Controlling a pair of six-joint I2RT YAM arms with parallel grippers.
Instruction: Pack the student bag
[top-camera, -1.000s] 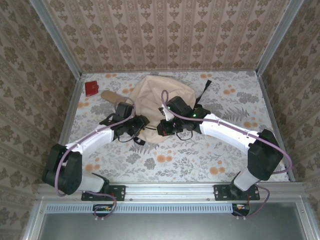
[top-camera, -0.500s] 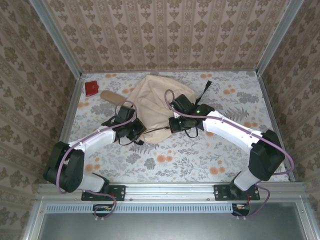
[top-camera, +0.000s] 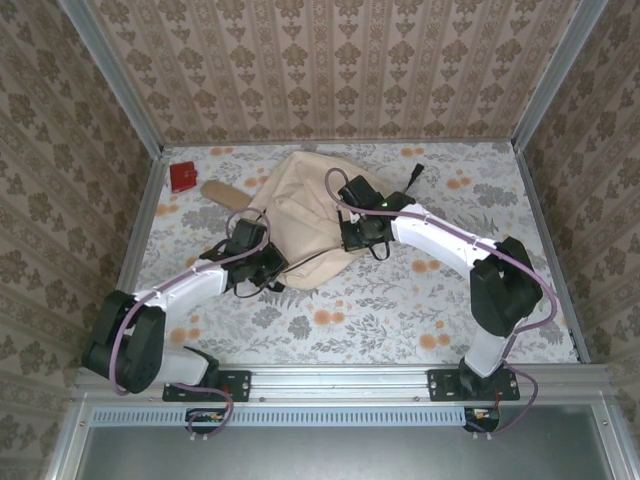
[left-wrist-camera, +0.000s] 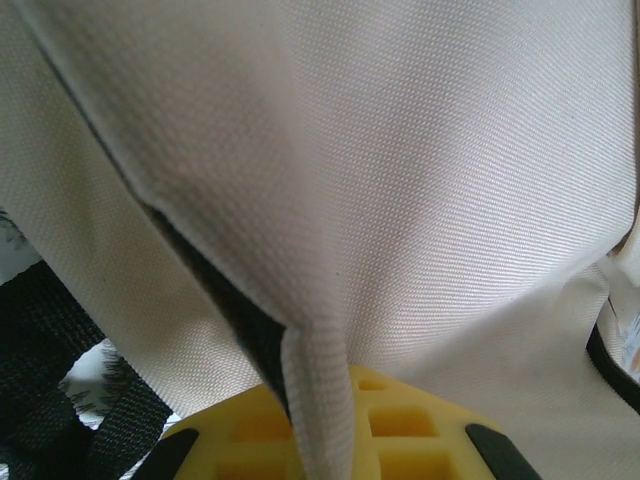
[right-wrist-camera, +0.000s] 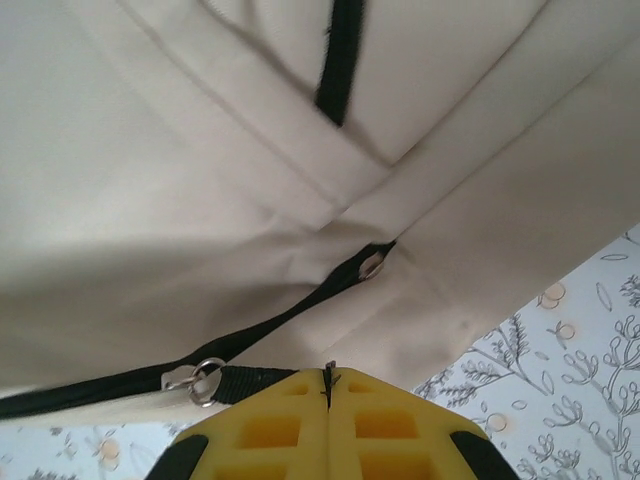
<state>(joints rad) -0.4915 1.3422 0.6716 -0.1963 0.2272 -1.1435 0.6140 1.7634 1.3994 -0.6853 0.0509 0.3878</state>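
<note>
Top external | bag 1 o'clock of left gripper, pinching its fold | right gripper pressed together by zipper

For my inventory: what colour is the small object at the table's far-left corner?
The small object is red, clearest in top external.

My left gripper pinches a beige fold of the student bag; its black strap lies lower left.
</note>
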